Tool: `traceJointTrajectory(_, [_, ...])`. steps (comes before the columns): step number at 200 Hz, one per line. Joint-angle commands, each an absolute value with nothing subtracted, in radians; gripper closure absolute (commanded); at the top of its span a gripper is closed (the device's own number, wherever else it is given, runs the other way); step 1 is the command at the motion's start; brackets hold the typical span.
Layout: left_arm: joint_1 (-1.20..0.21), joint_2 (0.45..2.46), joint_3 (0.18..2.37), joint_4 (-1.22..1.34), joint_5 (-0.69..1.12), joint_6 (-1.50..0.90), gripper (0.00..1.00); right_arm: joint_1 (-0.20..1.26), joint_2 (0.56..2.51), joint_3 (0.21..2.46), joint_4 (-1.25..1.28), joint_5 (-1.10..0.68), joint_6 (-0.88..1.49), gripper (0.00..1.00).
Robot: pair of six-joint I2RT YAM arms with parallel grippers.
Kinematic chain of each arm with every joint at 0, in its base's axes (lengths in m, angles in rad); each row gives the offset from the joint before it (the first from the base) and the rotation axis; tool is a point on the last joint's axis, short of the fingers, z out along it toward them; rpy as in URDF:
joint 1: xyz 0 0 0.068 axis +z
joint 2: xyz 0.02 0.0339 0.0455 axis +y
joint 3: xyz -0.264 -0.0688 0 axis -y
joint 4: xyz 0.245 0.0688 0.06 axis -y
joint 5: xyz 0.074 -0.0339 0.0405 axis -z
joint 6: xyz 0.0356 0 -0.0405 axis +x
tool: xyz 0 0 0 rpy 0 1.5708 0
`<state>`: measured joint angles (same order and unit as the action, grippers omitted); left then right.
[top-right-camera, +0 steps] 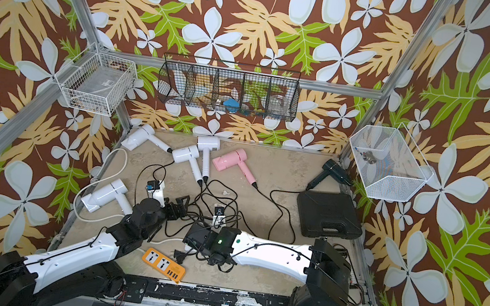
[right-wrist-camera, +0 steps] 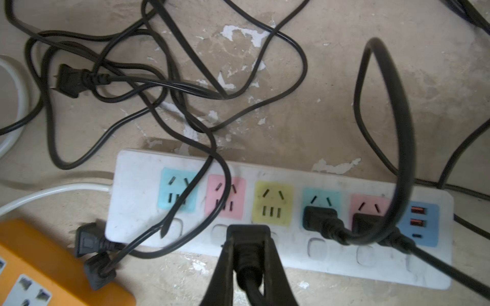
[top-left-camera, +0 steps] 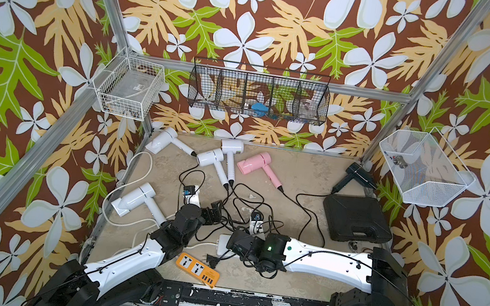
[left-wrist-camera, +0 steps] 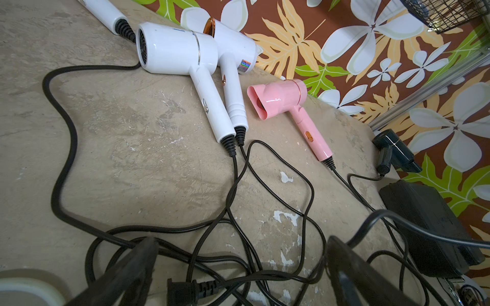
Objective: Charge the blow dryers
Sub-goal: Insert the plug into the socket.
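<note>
Table (top-left-camera: 299,174): beige, scuffed, paint flaking.

Dryers: six, all lying on the table.
- White dryers (top-left-camera: 210,158): three by the far wall toward the left, a fourth alone at the left edge.
- Pink dryer (top-left-camera: 255,161): just beside the white group.
- Black dryer (top-left-camera: 359,174): far right corner, near a black case (top-left-camera: 356,218).

Cords (top-left-camera: 239,205): black, tangled across the middle of the table, trailing from the dryers' handles.

White strip (right-wrist-camera: 138,185): near side, under the right arm.
- Seated plugs (right-wrist-camera: 318,221): two, at its USB end.
- Yellow socket free.
- Two cords drape over the blue and pink sockets at the other end.
- A thick cord loop arches over the seated plugs.

Orange strip (top-left-camera: 197,269): near edge, just beside the white strip. Loose plugs (right-wrist-camera: 87,242): two, between the strips.

Left fingers (left-wrist-camera: 127,270): wide apart, empty, over the tangle.

Right fingers (right-wrist-camera: 221,267): clamped on a plug (right-wrist-camera: 248,238), at the white strip's edge by the yellow socket.

Baskets (top-left-camera: 258,92): three, wire, on the walls.
</note>
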<state>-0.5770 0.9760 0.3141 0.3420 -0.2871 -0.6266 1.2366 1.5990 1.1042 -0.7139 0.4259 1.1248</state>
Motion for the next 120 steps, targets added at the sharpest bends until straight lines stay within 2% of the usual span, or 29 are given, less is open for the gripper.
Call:
traceJointTrajectory(1, [-0.574, 0.972, 0.311, 0.357, -0.283, -0.623, 0.0, 1.222, 1.592, 1.077, -0.7, 0.431, 1.115, 1.0])
traceJointTrajectory(120, [-0.574, 0.966, 0.311, 0.364, -0.276, -0.619, 0.0, 1.18, 1.646, 1.013, -0.621, 0.382, 1.082, 1.0])
